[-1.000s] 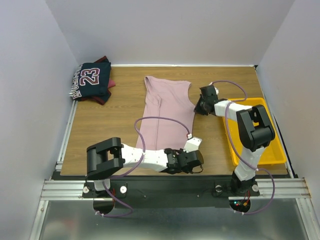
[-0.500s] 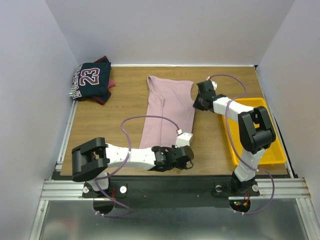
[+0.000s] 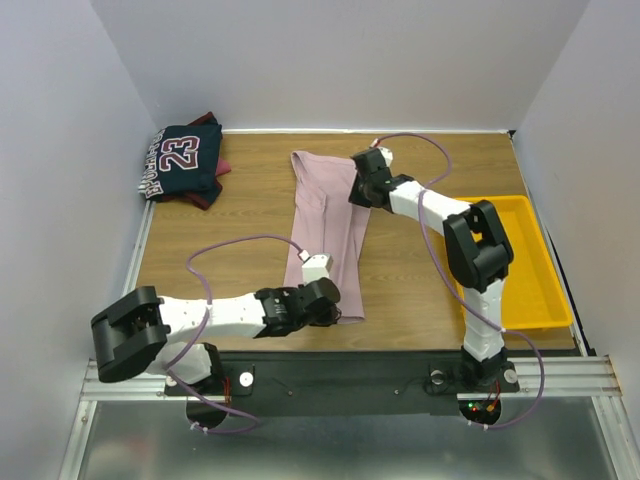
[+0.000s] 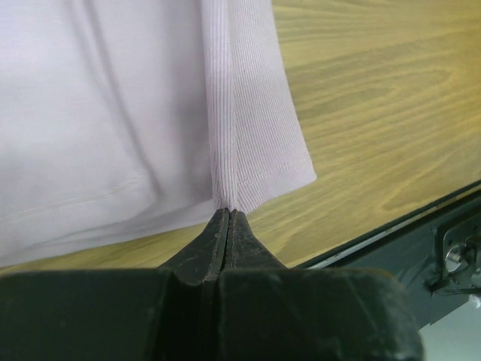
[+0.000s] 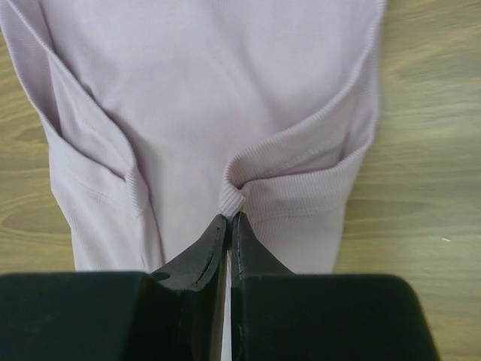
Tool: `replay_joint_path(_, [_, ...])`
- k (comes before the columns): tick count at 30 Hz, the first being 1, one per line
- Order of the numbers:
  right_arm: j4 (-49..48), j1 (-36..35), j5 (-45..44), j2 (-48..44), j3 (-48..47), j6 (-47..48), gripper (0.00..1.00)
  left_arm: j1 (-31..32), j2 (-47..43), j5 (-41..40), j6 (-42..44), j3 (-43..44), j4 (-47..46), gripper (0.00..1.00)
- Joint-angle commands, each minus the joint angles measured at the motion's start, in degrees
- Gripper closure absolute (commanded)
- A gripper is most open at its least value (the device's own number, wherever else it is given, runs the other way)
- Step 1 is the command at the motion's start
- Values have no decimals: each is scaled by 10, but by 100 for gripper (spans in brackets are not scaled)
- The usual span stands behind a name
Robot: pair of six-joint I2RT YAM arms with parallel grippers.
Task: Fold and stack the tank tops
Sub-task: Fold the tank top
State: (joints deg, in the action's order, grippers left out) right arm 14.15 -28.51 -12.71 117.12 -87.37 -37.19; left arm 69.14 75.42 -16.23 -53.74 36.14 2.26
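Far-left corner of table (image 3: 240,250): navy tank top (image 3: 182,158), "23" facing up, lying on maroon tank top (image 3: 212,190).
Near centre: left gripper (image 4: 228,216), jaws pressed together on the near hem of pink tank top (image 3: 330,215). This top lies lengthwise mid-table, partly doubled along its length.
Far centre: right gripper (image 5: 229,220), jaws pinching a ribbed armhole edge of the same top.
Right: yellow tray (image 3: 548,300), beside the right arm.

maroon tank top (image 3: 204,197) mostly under navy tank top (image 3: 183,160), side lettering too small to read
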Motion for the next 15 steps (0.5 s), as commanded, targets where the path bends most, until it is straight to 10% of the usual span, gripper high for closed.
replay_joint_path(1, [0,-21,-17,36,-64,-14,100,-18,-39,13,-21,-22,-2,100])
replay_joint_path(15, [13,-44,-17,103,-134,-18,100,-56,-71,23,-43,-59,26,100])
